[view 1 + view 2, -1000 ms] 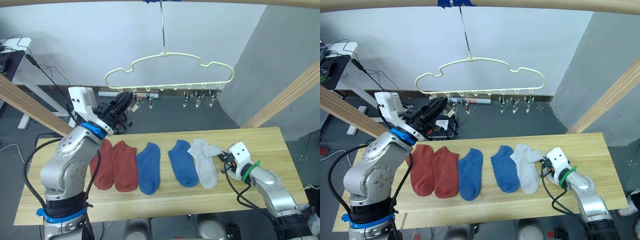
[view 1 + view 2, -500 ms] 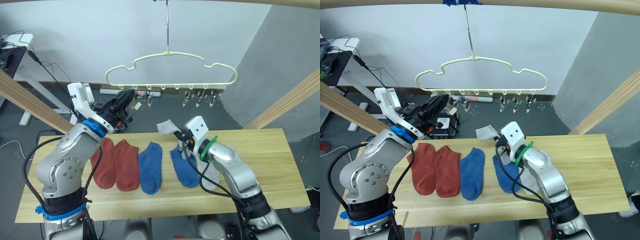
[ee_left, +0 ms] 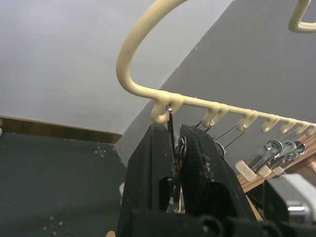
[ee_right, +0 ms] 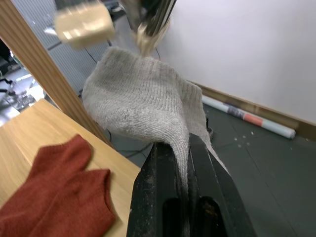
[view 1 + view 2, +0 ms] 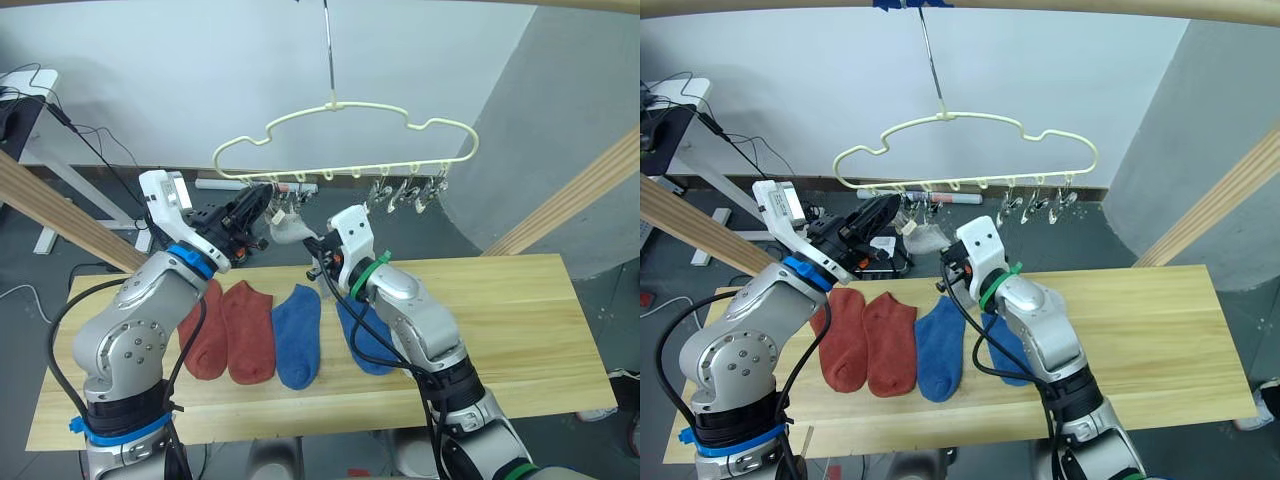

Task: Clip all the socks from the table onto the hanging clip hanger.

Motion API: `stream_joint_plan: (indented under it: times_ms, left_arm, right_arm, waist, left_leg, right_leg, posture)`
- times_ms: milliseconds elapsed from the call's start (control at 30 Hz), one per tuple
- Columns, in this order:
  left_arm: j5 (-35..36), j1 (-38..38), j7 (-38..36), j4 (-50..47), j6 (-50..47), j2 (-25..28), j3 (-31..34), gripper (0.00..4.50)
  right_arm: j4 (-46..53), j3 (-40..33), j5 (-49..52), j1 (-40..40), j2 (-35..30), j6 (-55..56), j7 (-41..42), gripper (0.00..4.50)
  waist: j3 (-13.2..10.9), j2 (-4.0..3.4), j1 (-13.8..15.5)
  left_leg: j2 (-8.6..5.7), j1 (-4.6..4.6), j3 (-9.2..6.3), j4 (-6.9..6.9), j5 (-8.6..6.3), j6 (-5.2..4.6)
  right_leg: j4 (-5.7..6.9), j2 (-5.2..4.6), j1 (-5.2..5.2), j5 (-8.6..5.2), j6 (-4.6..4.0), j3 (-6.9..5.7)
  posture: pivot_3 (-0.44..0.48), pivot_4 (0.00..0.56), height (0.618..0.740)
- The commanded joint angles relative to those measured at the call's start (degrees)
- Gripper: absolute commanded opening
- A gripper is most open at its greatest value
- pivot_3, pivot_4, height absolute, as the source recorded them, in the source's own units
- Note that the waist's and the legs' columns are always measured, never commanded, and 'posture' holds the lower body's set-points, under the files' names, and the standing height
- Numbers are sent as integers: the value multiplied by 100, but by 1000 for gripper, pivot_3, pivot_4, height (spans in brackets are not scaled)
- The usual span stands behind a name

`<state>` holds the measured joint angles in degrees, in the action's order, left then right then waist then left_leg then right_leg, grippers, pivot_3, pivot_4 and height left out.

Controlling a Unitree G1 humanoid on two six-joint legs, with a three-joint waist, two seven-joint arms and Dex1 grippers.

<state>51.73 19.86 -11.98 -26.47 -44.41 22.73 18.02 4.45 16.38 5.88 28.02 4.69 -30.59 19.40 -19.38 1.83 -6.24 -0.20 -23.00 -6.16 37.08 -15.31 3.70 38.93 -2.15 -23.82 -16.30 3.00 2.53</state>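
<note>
The right gripper [image 4: 180, 163] pinches a grey sock [image 4: 143, 103] and holds it up under the left end of the hanger [image 5: 345, 110]. The left gripper [image 3: 175, 143] is closed on the leftmost clip [image 3: 170, 123]. Two red socks [image 5: 232, 330] and two blue socks [image 5: 298, 335] lie on the table [image 5: 520, 320], toward its left end.

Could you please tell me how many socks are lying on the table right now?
4: two rust-red socks at the left, then two blue socks, the second partly behind the right arm, which may hide another.
</note>
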Motion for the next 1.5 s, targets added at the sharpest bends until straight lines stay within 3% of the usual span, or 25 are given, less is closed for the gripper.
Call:
stream_joint_plan:
  times_ms: [33,633,1300,1500]
  left_arm:
    - [178,-19,-37,-303,87,68,84,163]
    - [188,9,-53,-240,86,62,65,163]
    - [475,-47,50,-295,39,51,97,163]
    - [408,-89,27,-294,118,128,106,2078]
  right_arm:
    - [281,0,152,-81,44,170,86,0]
    - [713,46,500,-447,-50,207,401,0]
    - [195,107,473,-127,307,639,216,0]
    - [121,154,471,-81,307,667,273,0]
  waist:
    - [0,0,-1]
    - [0,0,-5]
    - [0,0,-4]
    - [0,-1,-5]
  left_leg:
    - [0,0,2,0,0,0]
    - [0,0,3,-1,0,0]
    - [1,-1,2,-3,0,0]
    - [2,-1,2,-3,0,0]
  right_leg:
    - [-1,-1,0,0,0,2]
    - [-1,0,-2,0,0,3]
    - [-3,-1,-3,0,0,3]
    - [-3,-1,-4,0,0,3]
  posture:
    - [-182,364,740]
    - [-185,363,740]
    - [-173,359,740]
    - [-168,356,740]
